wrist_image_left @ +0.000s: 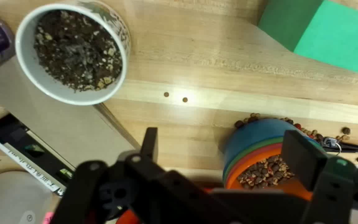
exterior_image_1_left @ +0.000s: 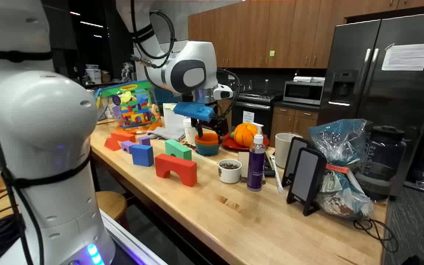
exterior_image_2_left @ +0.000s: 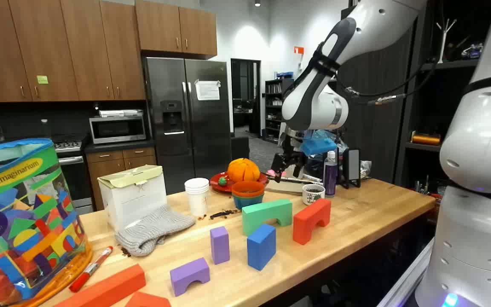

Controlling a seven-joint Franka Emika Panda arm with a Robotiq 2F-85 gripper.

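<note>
Two dark fingers (wrist_image_left: 303,158) of the pincer (wrist_image_left: 224,144) stand wide apart, tips down above the table (exterior_image_1_left: 256,228). One of them covers part of a stack of nested bowls (wrist_image_left: 250,133) in the wrist view; whether it touches the rim I cannot tell. The stack stands upright on the table, blue outside and orange innermost, and the orange bowl holds brown, black and red seed-like bits (wrist_image_left: 269,172). More such bits lie scattered around its foot, by a slim black object (wrist_image_left: 346,147) too small to make out.

Near the stack stand a green arch block (exterior_image_1_left: 178,149) and a white cup (exterior_image_1_left: 229,176) filled with dark, soil-like stuff. Just beside the cup is a purple pump bottle (exterior_image_1_left: 255,169), upright. An orange pumpkin (exterior_image_1_left: 247,134) sits on a red plate (exterior_image_1_left: 230,142) next to the bowls. White paper cups (exterior_image_2_left: 197,200) stand nested nearby, and a grey knitted cloth (exterior_image_2_left: 156,230) lies at the foot of a white box (exterior_image_2_left: 132,198). A red arch block (exterior_image_1_left: 176,164), a blue block (exterior_image_1_left: 142,155) and two purple blocks (exterior_image_2_left: 220,245) stand along the table's edge.
</note>
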